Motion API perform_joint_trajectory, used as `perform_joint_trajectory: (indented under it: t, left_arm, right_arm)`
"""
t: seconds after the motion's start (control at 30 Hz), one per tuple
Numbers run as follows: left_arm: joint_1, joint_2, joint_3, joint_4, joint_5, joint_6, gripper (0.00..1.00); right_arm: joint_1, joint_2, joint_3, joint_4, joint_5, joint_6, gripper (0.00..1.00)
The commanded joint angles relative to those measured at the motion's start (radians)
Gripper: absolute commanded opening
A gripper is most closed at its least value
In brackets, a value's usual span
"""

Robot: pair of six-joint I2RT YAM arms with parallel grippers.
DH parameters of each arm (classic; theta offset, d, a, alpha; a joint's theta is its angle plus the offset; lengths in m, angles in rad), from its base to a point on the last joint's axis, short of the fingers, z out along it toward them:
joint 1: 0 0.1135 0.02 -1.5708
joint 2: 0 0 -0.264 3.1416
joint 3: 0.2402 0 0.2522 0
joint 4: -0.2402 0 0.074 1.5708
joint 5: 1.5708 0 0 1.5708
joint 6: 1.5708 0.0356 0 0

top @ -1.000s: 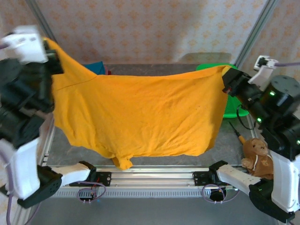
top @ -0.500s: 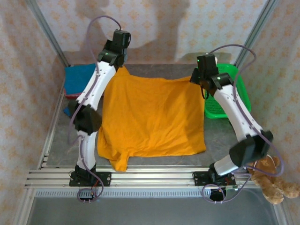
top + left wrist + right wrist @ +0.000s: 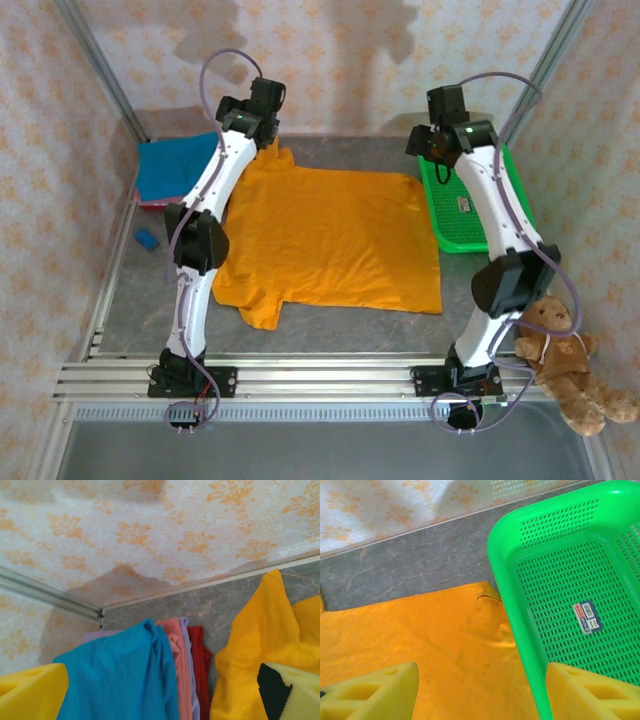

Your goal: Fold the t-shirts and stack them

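The bright orange t-shirt (image 3: 330,240) lies spread flat in the middle of the table, one sleeve (image 3: 255,310) near the front left. Both arms reach to its far edge. My left gripper (image 3: 262,122) hovers over the far left corner, its yellow foam fingers (image 3: 30,692) wide apart with nothing between them; orange cloth (image 3: 260,645) lies beside the right finger. A blue t-shirt (image 3: 115,677) tops a pile with pink (image 3: 175,660) and red (image 3: 201,655) ones. My right gripper (image 3: 480,700) stands open above the orange shirt's far right corner (image 3: 445,640).
A green mesh basket (image 3: 500,215) sits at the back right, its rim (image 3: 512,605) touching the orange shirt's edge. A brown teddy bear (image 3: 565,360) lies by the right arm's base. A small blue object (image 3: 146,237) rests at the left. Patterned walls close the back.
A second ago both grippers held the orange shirt stretched in the air. It has been laid flat on the table and let go; both grippers now stand open at its far edge.
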Motion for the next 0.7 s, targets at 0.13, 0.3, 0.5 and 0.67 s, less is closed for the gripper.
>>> perform_joint_trajectory:
  t: [0.13, 0.3, 0.5, 0.67]
  left_arm:
    - [0.026, -0.302, -0.221, -0.381, 0.155, -0.276, 1.0]
    - [0.062, -0.497, -0.594, -0.34, 0.313, -0.404, 0.95]
    - [0.114, -0.626, -0.94, -0.257, 0.397, -0.514, 0.82]
    - [0.179, -0.639, -1.113, -0.198, 0.407, -0.556, 0.51]
  right_arm:
    - [0.073, -0.27, -0.276, -0.113, -0.113, 0.124, 0.68]
    - [0.123, -0.387, -0.533, -0.06, -0.219, 0.199, 0.69]
    - [0.179, -0.453, -0.748, 0.01, -0.276, 0.271, 0.7]
    - [0.182, -0.459, -0.869, 0.077, -0.298, 0.293, 0.7]
